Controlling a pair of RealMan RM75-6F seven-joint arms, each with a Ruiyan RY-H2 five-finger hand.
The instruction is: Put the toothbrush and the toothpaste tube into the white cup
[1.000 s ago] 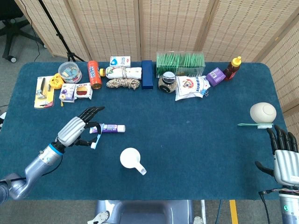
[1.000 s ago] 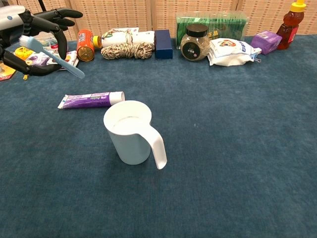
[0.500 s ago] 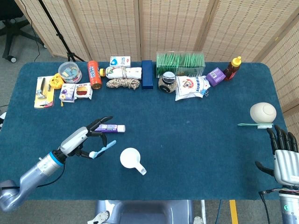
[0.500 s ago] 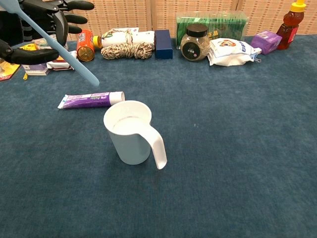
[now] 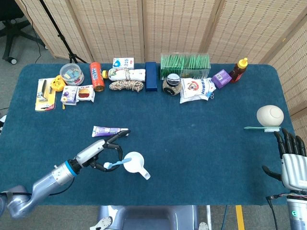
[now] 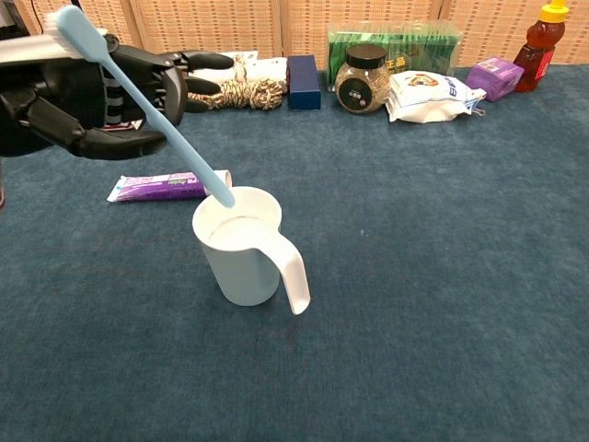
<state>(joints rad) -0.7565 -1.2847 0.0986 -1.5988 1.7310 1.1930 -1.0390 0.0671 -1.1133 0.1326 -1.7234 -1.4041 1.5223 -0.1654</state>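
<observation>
Gripping the blue toothbrush [image 6: 147,109], the left hand [image 6: 87,97] has swung in from well left of the white cup [image 6: 241,247], and the handle tip now dips over the cup's rim. The toothpaste tube [image 6: 168,186] lies unmoved just behind the cup. The right hand [image 5: 291,160] stays released, fingers spread, far right of the cup.

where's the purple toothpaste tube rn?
The purple toothpaste tube lies flat on the blue tablecloth, left of centre in both views, just behind the white plastic cup and beside the left hand.
</observation>
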